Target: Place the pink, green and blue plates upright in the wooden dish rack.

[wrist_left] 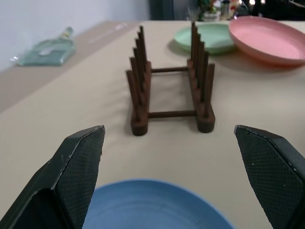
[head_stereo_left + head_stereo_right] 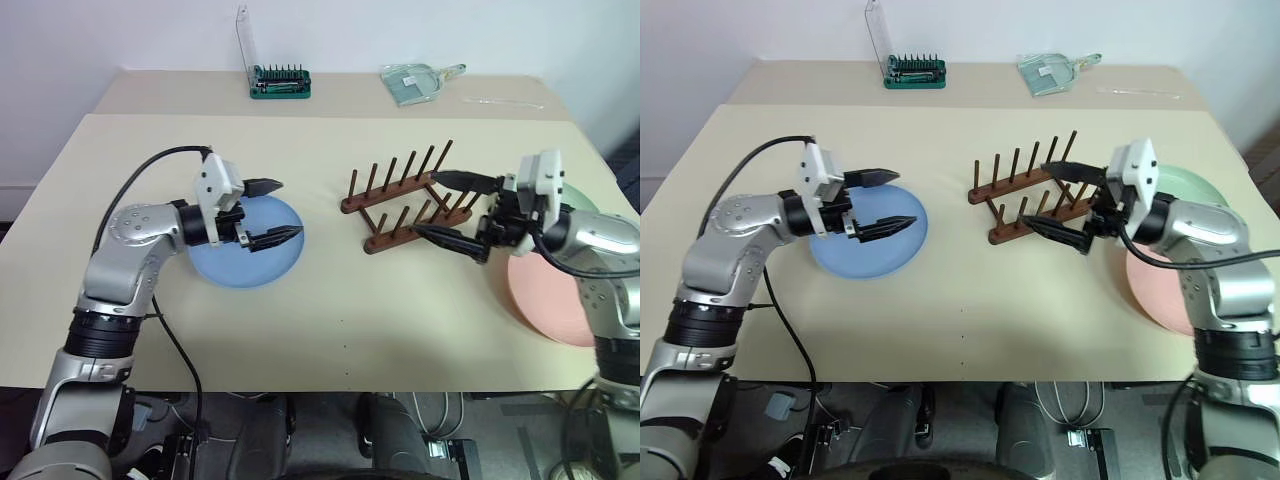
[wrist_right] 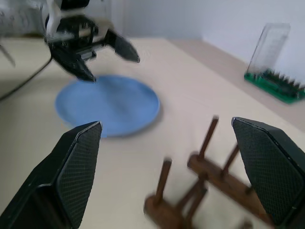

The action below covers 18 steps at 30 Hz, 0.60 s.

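Note:
The blue plate (image 2: 232, 262) lies flat on the beige table, left of centre. My left gripper (image 2: 288, 210) hovers over its right half, open and empty, pointing at the wooden dish rack (image 2: 400, 200). The rack stands empty in the middle of the table. My right gripper (image 2: 428, 203) is open at the rack's right end, one finger above the pegs and one in front of the near rail. The pink plate (image 2: 545, 295) lies flat at the right edge. Behind it lies the green plate (image 2: 1195, 185), partly hidden by my right arm. The left wrist view shows the rack (image 1: 171, 90) end-on.
A green screwdriver-bit holder (image 2: 280, 82) with a raised clear lid and a clear dustpan (image 2: 415, 82) sit on the far table section. A black cable (image 2: 150, 165) loops off my left arm. Bare tabletop stretches between the blue plate and the near edge.

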Available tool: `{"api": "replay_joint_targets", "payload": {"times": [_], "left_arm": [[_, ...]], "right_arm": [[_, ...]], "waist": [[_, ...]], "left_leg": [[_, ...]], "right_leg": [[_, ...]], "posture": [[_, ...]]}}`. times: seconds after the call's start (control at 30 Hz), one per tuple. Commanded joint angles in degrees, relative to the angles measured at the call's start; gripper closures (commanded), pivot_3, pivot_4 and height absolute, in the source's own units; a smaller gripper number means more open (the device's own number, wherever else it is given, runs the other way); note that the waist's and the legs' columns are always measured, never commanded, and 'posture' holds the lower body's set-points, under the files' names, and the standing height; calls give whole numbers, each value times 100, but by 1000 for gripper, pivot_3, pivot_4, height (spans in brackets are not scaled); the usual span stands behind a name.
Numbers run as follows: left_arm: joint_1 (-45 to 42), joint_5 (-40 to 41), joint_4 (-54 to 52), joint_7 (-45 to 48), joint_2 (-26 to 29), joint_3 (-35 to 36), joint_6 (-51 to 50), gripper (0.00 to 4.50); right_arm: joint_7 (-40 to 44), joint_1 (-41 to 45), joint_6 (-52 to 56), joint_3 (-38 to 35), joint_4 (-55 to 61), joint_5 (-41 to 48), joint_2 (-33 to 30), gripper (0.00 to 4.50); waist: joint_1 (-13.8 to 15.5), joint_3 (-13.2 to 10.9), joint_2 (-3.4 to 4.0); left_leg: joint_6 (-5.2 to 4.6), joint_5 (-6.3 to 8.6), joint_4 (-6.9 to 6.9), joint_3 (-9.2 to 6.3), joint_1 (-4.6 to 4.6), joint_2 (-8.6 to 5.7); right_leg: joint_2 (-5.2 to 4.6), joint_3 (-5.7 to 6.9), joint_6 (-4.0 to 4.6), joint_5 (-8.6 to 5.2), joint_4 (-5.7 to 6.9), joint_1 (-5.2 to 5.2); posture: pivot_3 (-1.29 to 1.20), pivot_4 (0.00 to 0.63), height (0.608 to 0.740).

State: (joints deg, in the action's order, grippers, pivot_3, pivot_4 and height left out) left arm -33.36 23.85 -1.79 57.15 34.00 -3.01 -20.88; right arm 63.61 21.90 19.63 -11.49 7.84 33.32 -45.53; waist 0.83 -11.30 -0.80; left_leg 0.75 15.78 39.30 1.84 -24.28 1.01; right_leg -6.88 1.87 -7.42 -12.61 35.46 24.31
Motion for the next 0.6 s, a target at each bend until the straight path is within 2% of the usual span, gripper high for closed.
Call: {"api": "replay_joint_targets", "payload": {"times": [0.03, 0.1, 0.2, 0.27, 0.47, 0.6], "left_arm": [[-188, -174, -306, -194, -249, -326, -158, 0], [-287, -504, -291, -421, -470, -640, -153, 0], [-479, -411, -392, -755, -949, -889, -817, 0], [-594, -711, -290, -918, -1079, -1246, -1175, 0], [-1009, -1380, 236, -1649, -1756, -1751, -1545, 0], [-1257, -1743, 748, -1975, -2288, -2037, -1546, 0]], "right_arm": [[-86, -154, -104, -402, 191, 14, -168, 50], [-186, -346, -45, -572, 331, 65, -191, 50], [-246, -651, -34, -767, 486, 68, -210, 50], [-243, -914, -47, -918, 553, 53, -242, 50], [-112, -1896, -73, -1476, 750, 17, -428, 50], [-34, -2553, -179, -1732, 668, -343, -701, 50]], "waist": [[-5, 0, -1], [-7, 1, 0], [-1, 1, 0], [1, 1, -1], [18, 2, 0], [10, 2, -1]], "left_leg": [[0, 0, 1, 0, 0, 0], [0, 0, 1, 0, 2, 0], [0, 0, 1, -1, 0, 0], [0, 0, 5, 0, 0, 0], [-1, -1, 5, -3, 1, -2], [-2, 0, 8, -5, 1, -3]], "right_leg": [[0, 0, 0, 0, 0, 0], [0, 0, 0, 0, 2, 0], [0, 0, 0, 0, 2, -1], [0, -1, -1, 0, 3, -1], [0, -1, -1, 0, 3, -3], [0, -1, -1, 0, 1, -7]], "posture": [[0, 150, 724], [0, 150, 724], [0, 150, 724], [0, 150, 724], [0, 150, 724], [0, 150, 724]]}}
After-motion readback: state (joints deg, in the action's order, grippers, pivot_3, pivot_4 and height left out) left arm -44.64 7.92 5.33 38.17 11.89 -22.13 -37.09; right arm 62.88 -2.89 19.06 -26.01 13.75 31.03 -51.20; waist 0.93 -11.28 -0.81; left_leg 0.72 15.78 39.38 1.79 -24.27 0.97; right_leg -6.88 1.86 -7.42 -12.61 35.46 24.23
